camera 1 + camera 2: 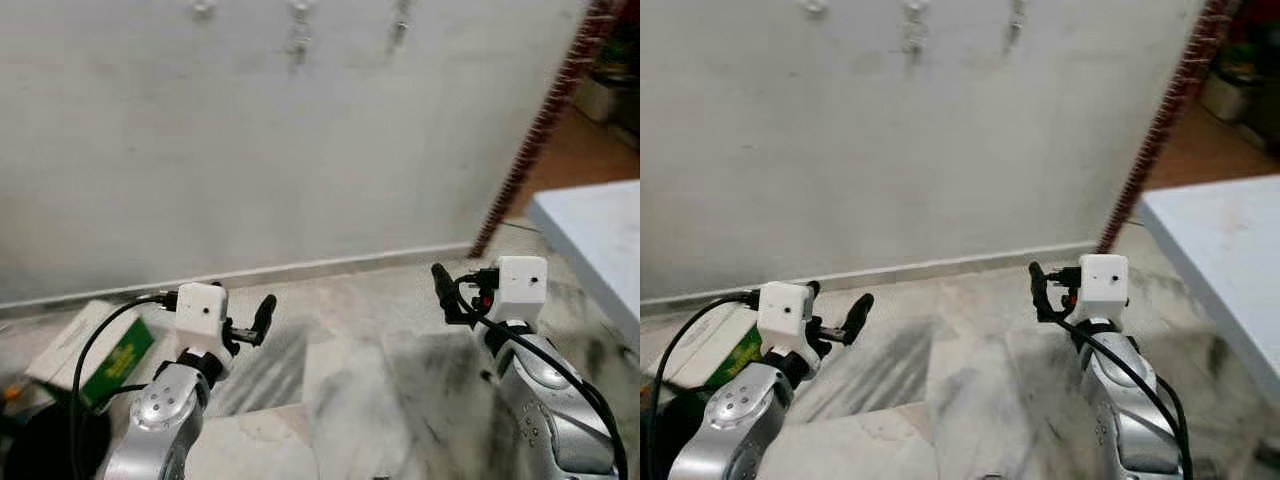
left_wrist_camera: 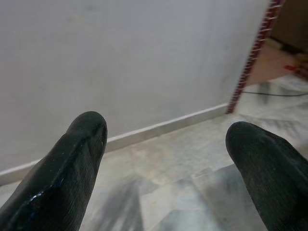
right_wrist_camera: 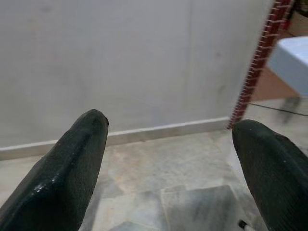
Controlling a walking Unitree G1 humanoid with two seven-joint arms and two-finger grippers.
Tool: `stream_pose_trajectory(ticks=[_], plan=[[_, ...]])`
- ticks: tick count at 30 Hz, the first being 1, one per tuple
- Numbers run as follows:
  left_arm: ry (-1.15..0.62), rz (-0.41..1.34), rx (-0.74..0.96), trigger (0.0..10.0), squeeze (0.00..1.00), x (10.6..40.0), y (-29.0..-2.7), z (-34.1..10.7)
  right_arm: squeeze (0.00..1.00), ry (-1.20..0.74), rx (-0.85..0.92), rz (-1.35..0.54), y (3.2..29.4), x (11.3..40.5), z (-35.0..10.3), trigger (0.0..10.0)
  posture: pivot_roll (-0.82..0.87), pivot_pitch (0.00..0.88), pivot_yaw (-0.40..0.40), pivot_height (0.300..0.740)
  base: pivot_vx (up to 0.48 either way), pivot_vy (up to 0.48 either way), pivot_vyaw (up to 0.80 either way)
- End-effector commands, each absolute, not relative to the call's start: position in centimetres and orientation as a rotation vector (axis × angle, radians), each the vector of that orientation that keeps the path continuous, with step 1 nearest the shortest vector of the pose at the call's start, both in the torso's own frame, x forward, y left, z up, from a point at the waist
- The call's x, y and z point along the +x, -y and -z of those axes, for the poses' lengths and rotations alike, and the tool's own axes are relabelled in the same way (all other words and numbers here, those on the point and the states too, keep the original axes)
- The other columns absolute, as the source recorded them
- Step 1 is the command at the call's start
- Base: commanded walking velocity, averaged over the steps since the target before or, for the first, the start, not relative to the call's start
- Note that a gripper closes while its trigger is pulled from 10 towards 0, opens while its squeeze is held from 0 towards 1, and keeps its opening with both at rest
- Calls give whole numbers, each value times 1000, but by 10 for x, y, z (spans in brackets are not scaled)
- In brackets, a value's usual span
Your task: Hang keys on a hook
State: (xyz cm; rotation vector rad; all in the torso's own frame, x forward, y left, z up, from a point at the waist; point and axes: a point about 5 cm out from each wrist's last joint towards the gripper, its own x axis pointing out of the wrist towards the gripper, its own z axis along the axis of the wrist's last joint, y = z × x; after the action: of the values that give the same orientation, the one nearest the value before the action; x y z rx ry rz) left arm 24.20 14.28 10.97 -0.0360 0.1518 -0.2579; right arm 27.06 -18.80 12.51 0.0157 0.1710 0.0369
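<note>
Pale plaster wall (image 1: pixel 300 150) fills most of what your robot faces, meeting a marbled stone floor (image 1: pixel 340 340) at a light skirting strip. Both sets of jaws stand wide apart with nothing between them: the left wrist view and the right wrist view each look out past two separated black fingertips at bare wall and floor. The left gripper (image 1: pixel 262 318) is raised low on the left, above the floor, and the right gripper (image 1: pixel 444 288) is raised on the right, both aimed toward the wall and well short of it. High on the wall, at the upper edge of the head views, sits a row of small hooks (image 1: pixel 299 28); something may dangle from the middle and right ones, too blurred to tell whether it is the keys. On the floor at the left wall base lies a green and white box (image 1: pixel 95 350). A red brick edge (image 1: pixel 540 125) ends the wall on the right, with a pale tabletop (image 1: pixel 595 240) beyond. Judging ahead, keys will be light, hard, slippery and loose; pinch the ring, not a blade, leaving the loop free for a hook.
</note>
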Motion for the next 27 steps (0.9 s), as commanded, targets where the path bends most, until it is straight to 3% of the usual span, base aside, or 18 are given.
stream_pose_trajectory(ticks=[1, 17, 27], plan=[[-153, 279, -48, 10000, 0, 241, -143, -111, 0, -160, 9, -42, 186, 272, -129, 10000, 1, 95, 25, 740, 0, 0, -775], [-145, 341, -97, 10000, 0, 253, -129, -116, 0, -155, 6, -44, 183, 274, -131, 10000, -8, 105, 23, 740, 0, 0, -774], [-163, 347, -87, 10000, 0, 252, -134, -113, 0, -156, 11, -41, 181, 274, -130, 10000, -7, 107, 25, 740, 0, 0, -772]])
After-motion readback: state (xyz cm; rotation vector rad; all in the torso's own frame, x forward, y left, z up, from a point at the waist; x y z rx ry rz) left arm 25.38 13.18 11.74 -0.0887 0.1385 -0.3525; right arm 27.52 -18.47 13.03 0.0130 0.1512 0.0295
